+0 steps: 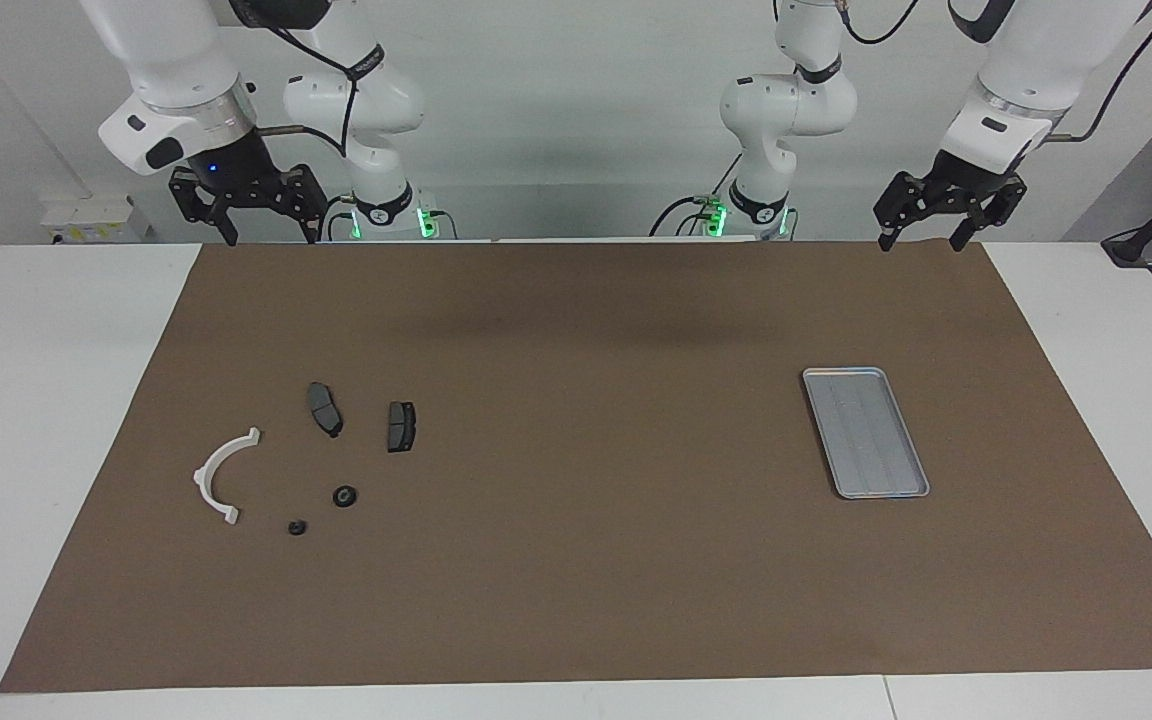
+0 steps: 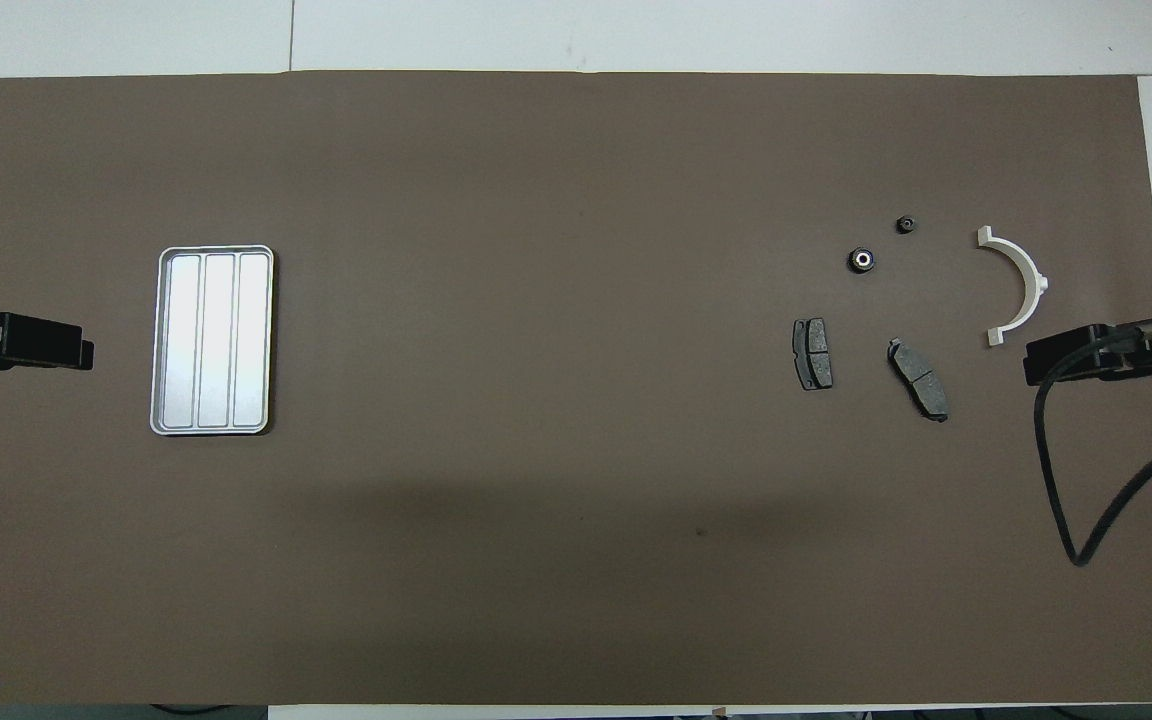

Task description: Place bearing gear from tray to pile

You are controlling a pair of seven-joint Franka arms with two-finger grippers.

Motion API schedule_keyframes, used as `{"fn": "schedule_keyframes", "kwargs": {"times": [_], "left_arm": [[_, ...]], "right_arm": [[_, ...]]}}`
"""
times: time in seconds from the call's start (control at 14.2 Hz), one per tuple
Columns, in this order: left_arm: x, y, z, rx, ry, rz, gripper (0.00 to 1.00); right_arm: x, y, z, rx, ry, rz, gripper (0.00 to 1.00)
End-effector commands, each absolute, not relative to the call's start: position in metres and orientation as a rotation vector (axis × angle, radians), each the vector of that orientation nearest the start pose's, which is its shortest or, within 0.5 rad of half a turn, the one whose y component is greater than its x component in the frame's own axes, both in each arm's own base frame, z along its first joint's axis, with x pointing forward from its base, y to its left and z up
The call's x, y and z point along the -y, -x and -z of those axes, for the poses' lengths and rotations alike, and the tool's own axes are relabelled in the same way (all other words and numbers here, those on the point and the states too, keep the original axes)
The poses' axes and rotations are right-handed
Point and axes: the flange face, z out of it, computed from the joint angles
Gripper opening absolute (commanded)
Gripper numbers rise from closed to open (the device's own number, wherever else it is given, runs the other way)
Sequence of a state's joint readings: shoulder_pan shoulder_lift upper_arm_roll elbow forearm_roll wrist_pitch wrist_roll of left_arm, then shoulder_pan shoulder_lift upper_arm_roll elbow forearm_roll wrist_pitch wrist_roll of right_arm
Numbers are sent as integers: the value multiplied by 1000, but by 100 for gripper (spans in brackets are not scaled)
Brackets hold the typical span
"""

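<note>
Right gripper (image 1: 271, 237) hangs raised over the brown mat's (image 1: 576, 600) edge at its own arm's end of the table (image 1: 56, 450), fingers spread and holding nothing. Left gripper (image 1: 921, 242) hangs the same way, also spread, over the mat's edge at the left arm's end. I see both arms waiting.

On my overhead view the tray (image 2: 215, 252) lies flat at nine o'clock on the mat, well apart from both grippers. Its long axis and its ridges run twelve to six.

The bearing gear (image 2: 863, 260), a little dark ring with a pale centre, lies flat on the mat at about two o'clock, among the pile and well apart from the tray. Being round, it has no long axis that I can read; its bore faces up. From it, a smaller dark round part (image 2: 904, 224) sits near at one o'clock, the white half-ring bracket (image 2: 1024, 285) at three, one brake-pad piece (image 2: 813, 353) at seven, the other (image 2: 918, 392) at five. None touch.
</note>
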State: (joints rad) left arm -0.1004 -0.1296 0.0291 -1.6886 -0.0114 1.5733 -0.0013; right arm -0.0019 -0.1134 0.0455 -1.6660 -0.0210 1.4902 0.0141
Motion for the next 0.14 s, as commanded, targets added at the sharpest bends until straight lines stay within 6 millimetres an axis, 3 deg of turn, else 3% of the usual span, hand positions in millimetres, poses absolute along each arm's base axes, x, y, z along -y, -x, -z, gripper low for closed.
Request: {"fn": "schedule_keyframes", "kwargs": {"times": [0.0, 0.07], "left_arm": [[37, -512, -639, -104, 3137, 17, 100], [37, -512, -639, -104, 3137, 17, 100]], "right_arm": [[-21, -506, -633, 67, 3143, -109, 100], [-21, -506, -633, 67, 3143, -109, 100]]}}
